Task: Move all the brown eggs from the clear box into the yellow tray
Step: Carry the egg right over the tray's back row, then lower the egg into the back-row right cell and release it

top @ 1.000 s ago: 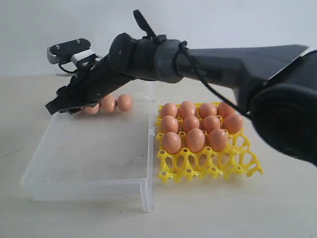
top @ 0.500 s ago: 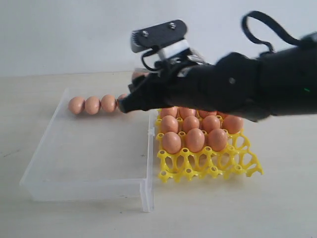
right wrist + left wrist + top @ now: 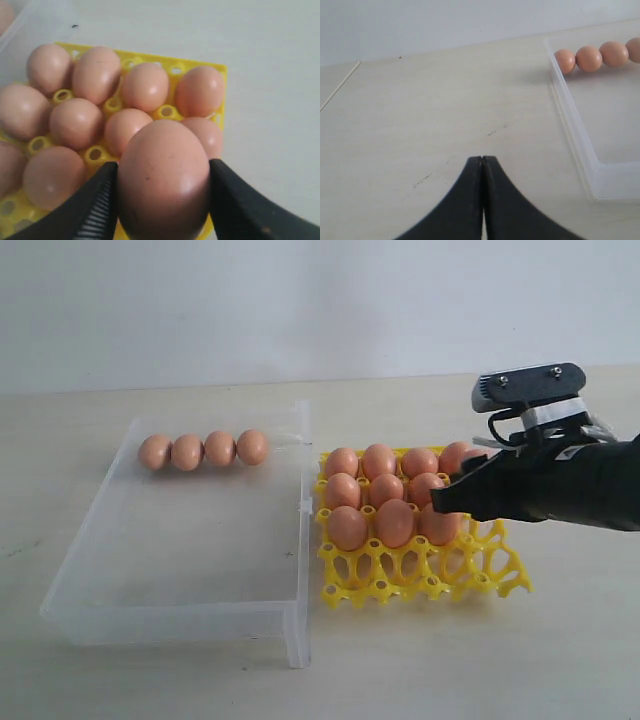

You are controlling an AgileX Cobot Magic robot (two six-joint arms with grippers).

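Several brown eggs (image 3: 203,450) lie in a row at the far end of the clear box (image 3: 180,615). More of them (image 3: 385,490) fill the back rows of the yellow tray (image 3: 420,585); its front row is bare. My right gripper (image 3: 445,502) hovers over the tray's right side. In the right wrist view this gripper (image 3: 163,167) is shut on one brown egg (image 3: 162,175), above the eggs in the tray (image 3: 75,122). My left gripper (image 3: 482,159) is shut on nothing, above bare table beside the clear box (image 3: 575,130), and does not show in the exterior view.
The clear box sits directly left of the yellow tray, their walls almost touching. The light table (image 3: 520,660) spreads in front and to the right of the tray. A white wall (image 3: 300,300) stands behind.
My right arm has swung from the far left end of the clear box across to the right, carrying an egg, and is now over the tray's right side.
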